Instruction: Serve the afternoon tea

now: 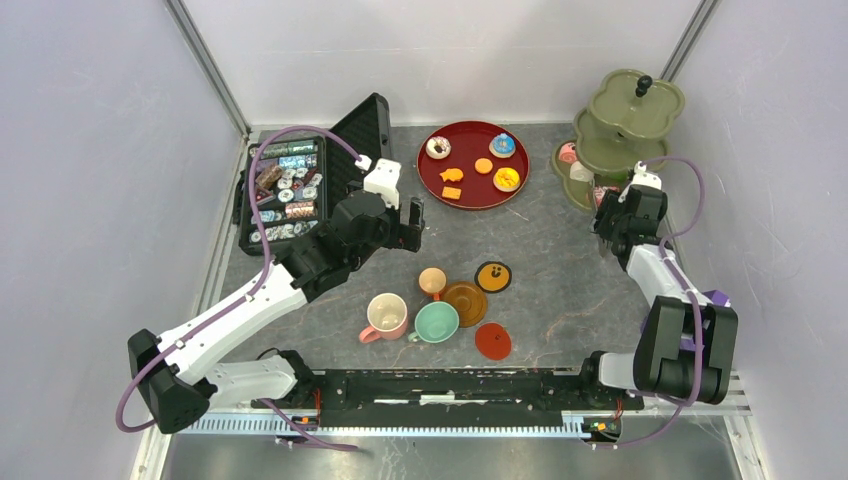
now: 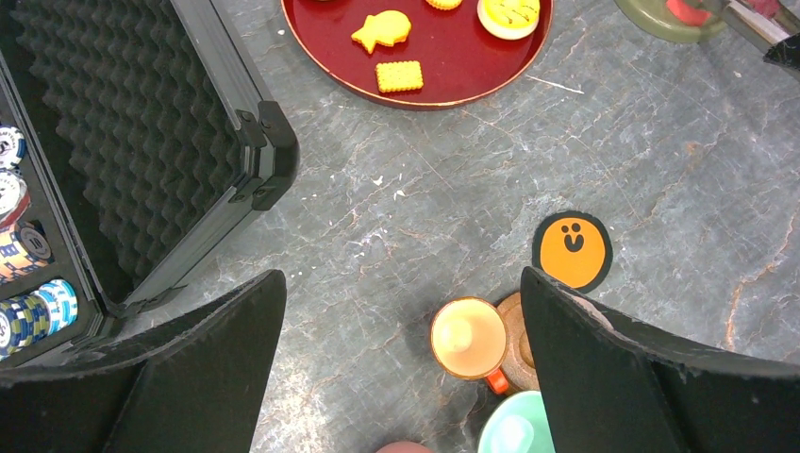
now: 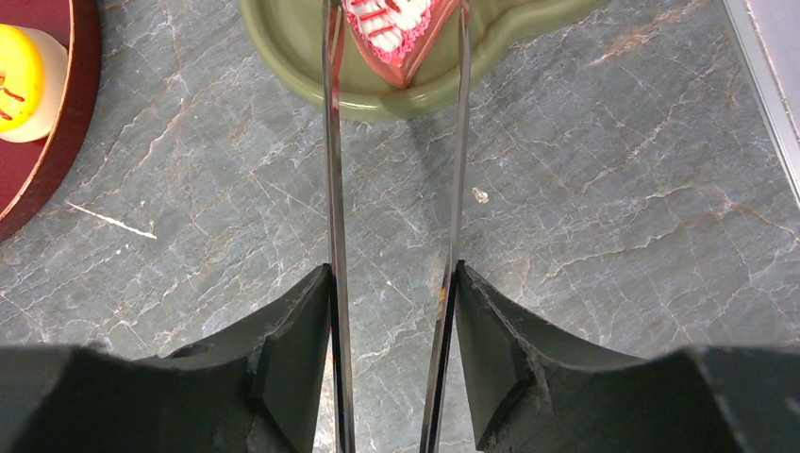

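Pale walls (image 1: 100, 150) enclose a grey marbled table (image 1: 560, 270): poker chips (image 1: 290, 185) fill an open black case (image 1: 365, 125), toy pastries (image 1: 483, 166) sit on a red tray (image 1: 470, 140), three cups (image 1: 437, 322) cluster mid-table. A cake slice (image 3: 401, 33) lies on the bottom dish of the green tiered stand (image 1: 615, 105), flanked by metal tongs (image 3: 332, 189) clamped in the right gripper (image 3: 393, 274); the left gripper (image 2: 404, 278) hovers, jaws wide apart.

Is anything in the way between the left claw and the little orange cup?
Nothing visible. The left claw is open over the table, and the orange cup shows in plain view between its fingers, beside a brown saucer.
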Controlling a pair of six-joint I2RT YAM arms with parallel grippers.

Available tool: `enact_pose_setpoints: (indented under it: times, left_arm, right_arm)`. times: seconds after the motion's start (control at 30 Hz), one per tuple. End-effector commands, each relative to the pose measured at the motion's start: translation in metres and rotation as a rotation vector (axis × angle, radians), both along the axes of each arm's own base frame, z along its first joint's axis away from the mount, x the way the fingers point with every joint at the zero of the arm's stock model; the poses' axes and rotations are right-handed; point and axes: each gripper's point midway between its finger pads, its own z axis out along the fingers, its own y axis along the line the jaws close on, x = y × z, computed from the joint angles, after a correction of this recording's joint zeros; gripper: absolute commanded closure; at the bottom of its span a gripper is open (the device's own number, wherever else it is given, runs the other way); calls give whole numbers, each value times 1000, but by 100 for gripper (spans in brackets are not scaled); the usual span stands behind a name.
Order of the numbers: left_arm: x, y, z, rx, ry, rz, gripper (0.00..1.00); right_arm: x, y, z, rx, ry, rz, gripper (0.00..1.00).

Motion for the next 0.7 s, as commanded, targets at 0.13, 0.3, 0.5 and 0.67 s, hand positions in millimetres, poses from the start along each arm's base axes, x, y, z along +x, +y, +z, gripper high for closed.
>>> enact_pose_setpoints:
  times: [0.13,0.3,0.5,0.67]
  left_arm:
    - [3,-7,11,-38,-28,-20,0]
    - [3,-6,12,-40,-29,-20,0]
    - [3,-9,10,-41,-27,-25,0]
    - [4,-13,9,-44,-18,-32,0]
  right_arm:
    - [0,-2,45,-39,-72,13,45]
    - [-14,23,46,-22,-68,101,47]
    - [-25,94,53,20,-119,374,47]
    - [-11,156,71,22,-144,599,45]
